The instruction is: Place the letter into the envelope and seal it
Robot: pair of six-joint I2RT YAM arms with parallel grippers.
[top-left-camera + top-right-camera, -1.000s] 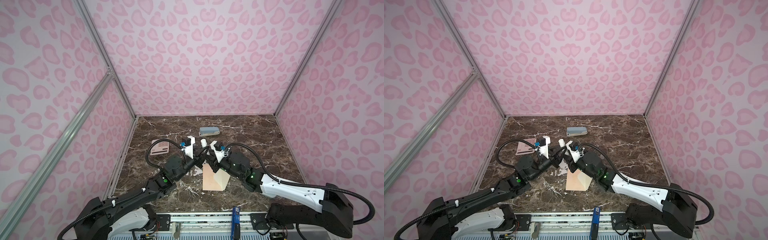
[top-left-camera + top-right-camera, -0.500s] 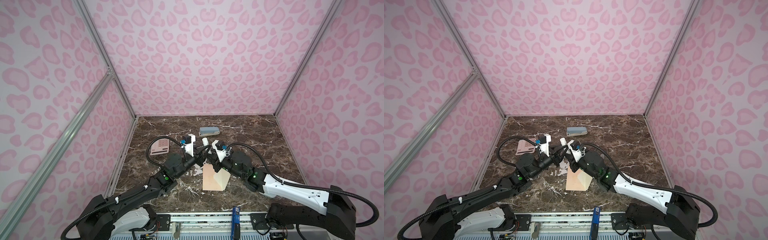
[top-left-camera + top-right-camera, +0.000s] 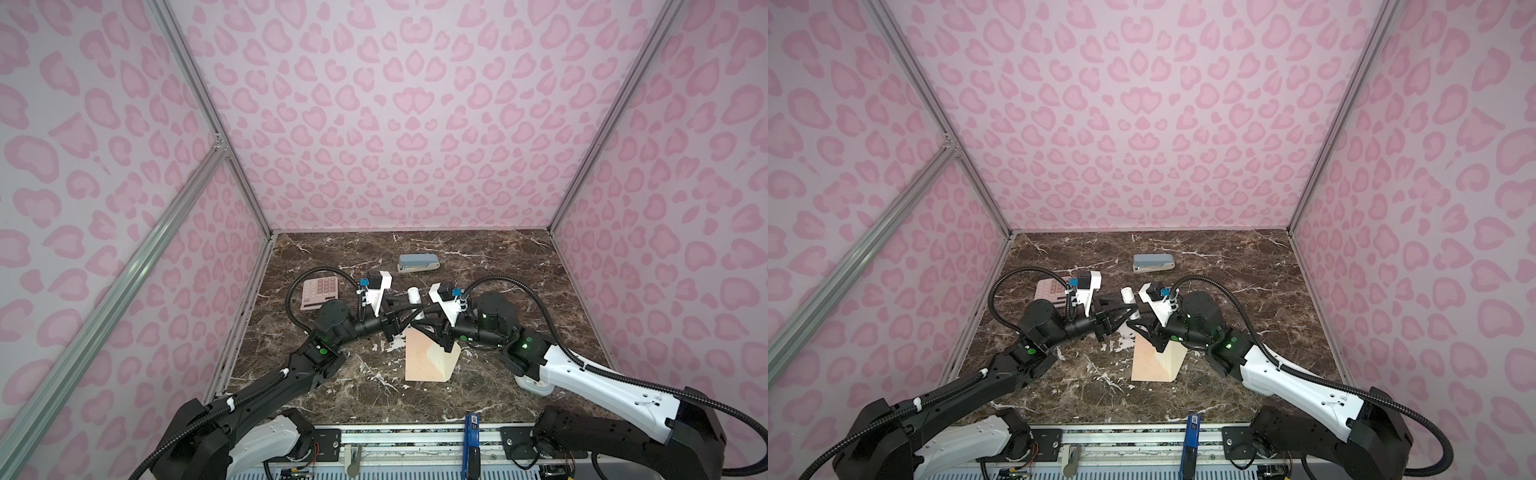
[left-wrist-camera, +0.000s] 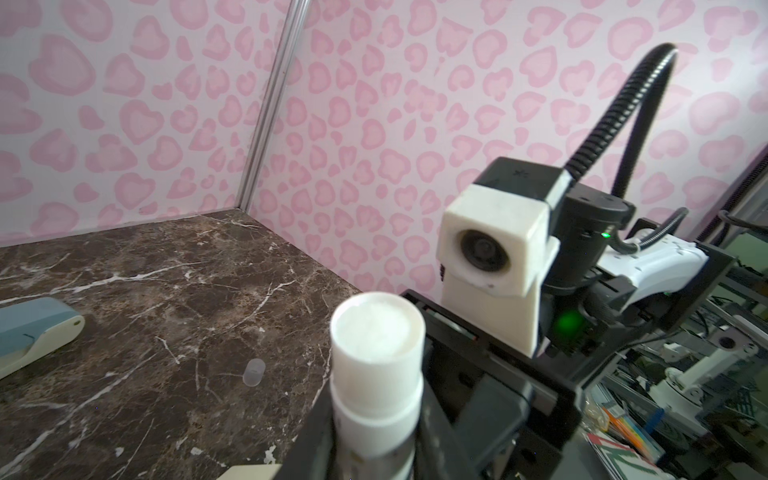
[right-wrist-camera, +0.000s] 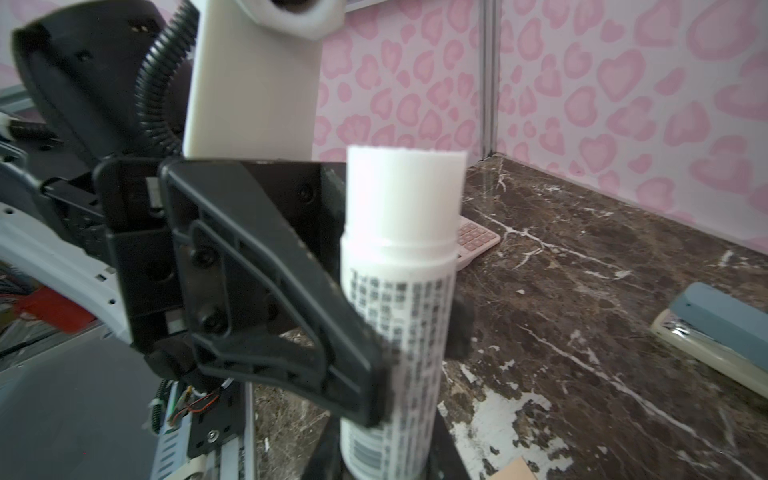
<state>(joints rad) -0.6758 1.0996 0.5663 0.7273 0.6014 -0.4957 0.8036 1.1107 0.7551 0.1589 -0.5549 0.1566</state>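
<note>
Your two hands meet over the middle of the surface [image 3: 498, 257], both on one white glue stick [image 3: 414, 296]. Your left hand [image 5: 415, 340] is clamped narrowly round its printed barrel, and your right hand [image 3: 423, 326] is closed on its lower end. The envelope [image 3: 420, 359] lies just near of them, its paler flap to the right and its far end under your right hand. A small clear cap [image 4: 254, 371] lies loose on the surface.
</note>
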